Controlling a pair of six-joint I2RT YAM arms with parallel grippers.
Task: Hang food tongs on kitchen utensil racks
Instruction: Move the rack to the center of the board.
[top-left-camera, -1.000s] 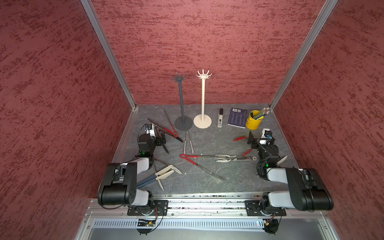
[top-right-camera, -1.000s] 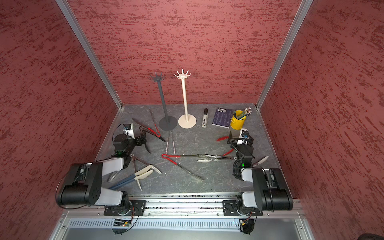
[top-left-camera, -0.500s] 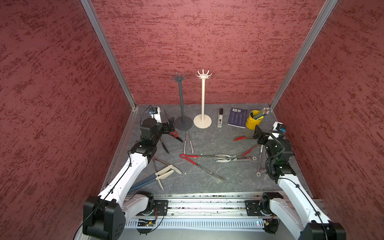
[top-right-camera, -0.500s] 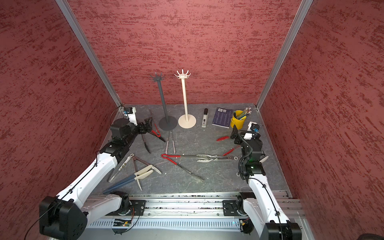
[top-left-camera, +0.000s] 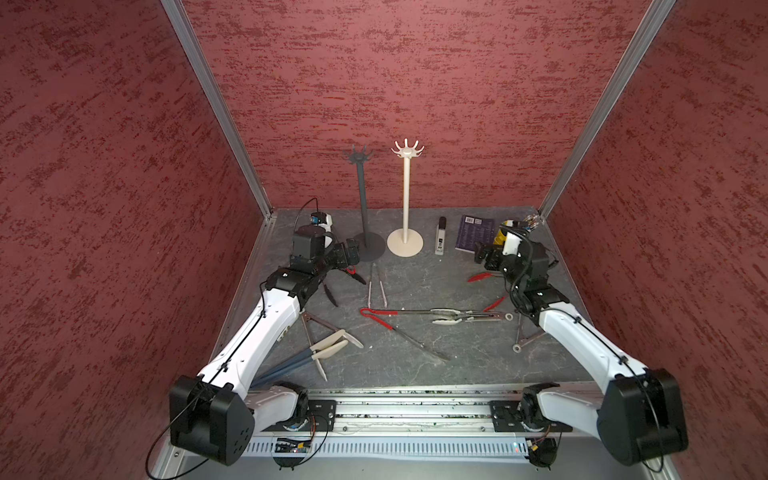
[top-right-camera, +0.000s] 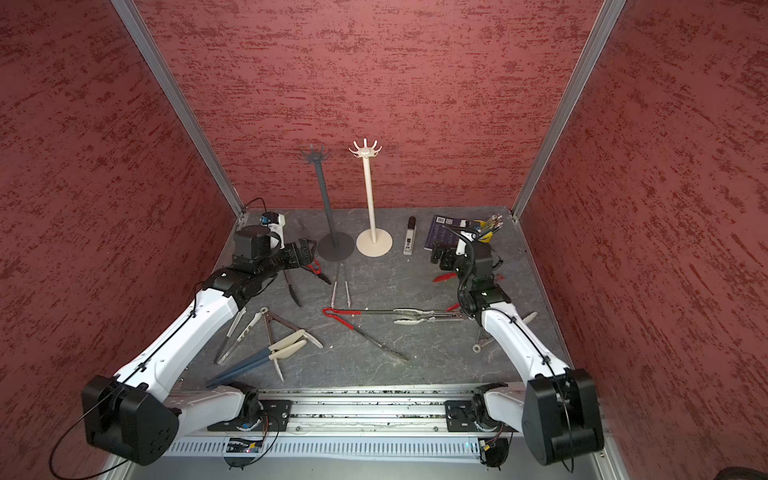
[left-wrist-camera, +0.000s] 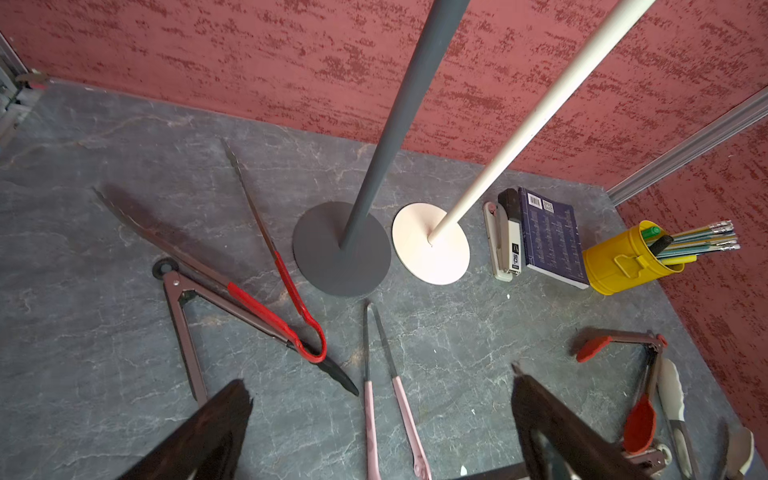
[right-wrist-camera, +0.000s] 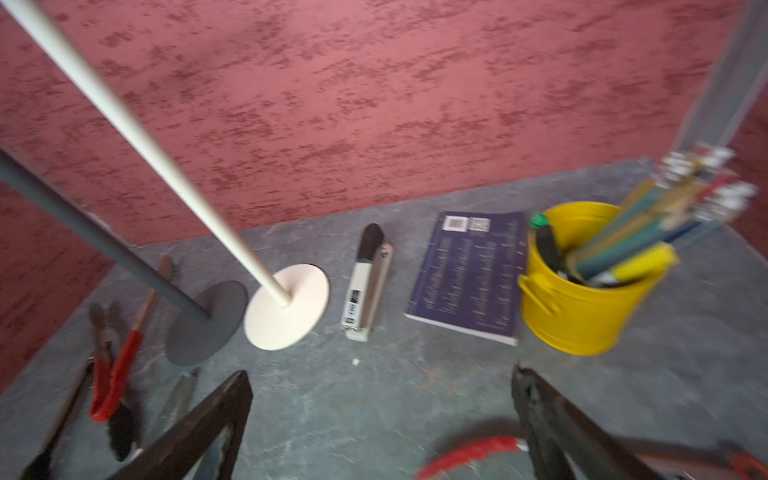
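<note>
Meanwhile, left end effector has apparently neared the dark rack.

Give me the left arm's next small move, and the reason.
Probably lower the open left gripper onto the pink-handled tongs: they lie on the table framed between its jaws in the wrist view, it holds nothing, and the dark grey rack has bare hooks.

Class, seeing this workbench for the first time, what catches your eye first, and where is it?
A dark grey rack and a cream-white rack stand side by side at the back of the table, nothing hanging on either. Tongs lie scattered flat across the table in front of them, and a yellow cup of pencils sits in the back right corner.
</note>
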